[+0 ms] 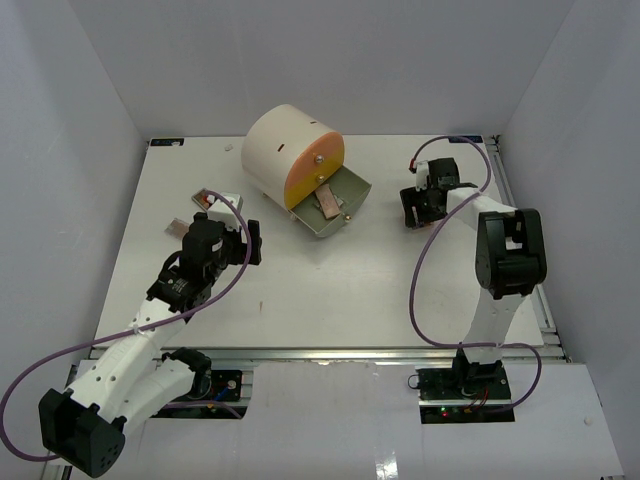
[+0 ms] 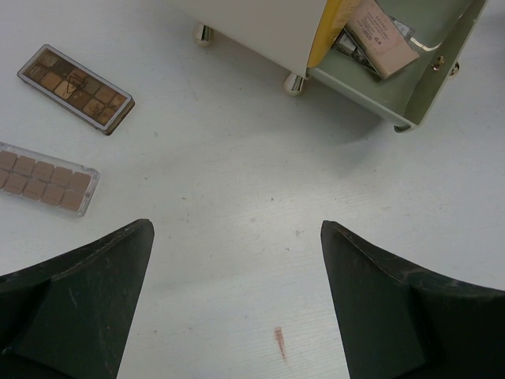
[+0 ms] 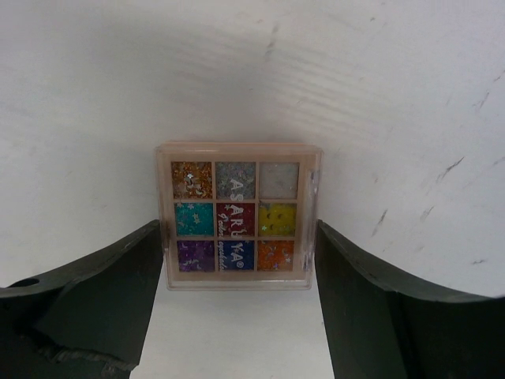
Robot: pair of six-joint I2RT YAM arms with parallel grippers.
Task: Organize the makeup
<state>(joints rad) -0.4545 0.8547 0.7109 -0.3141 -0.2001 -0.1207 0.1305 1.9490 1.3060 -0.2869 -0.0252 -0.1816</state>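
A square colour palette (image 3: 237, 215) with nine glitter shades lies flat on the white table. My right gripper (image 3: 238, 260) is shut on it, one finger against each side edge. In the top view the right gripper (image 1: 415, 212) is right of centre and hides this palette. My left gripper (image 2: 237, 300) is open and empty high above bare table, and it shows in the top view (image 1: 245, 240). A dark brown palette (image 2: 76, 88) and a pinkish-tan palette (image 2: 43, 178) lie to its left. Another pinkish palette (image 2: 383, 39) lies in the open drawer (image 2: 410, 95).
The cream cylindrical drawer unit (image 1: 285, 145) with an orange-yellow front stands at the back centre, its grey drawer (image 1: 350, 195) pulled out towards the middle. A small reddish smear (image 2: 280, 341) marks the table between the left fingers. White walls enclose the table.
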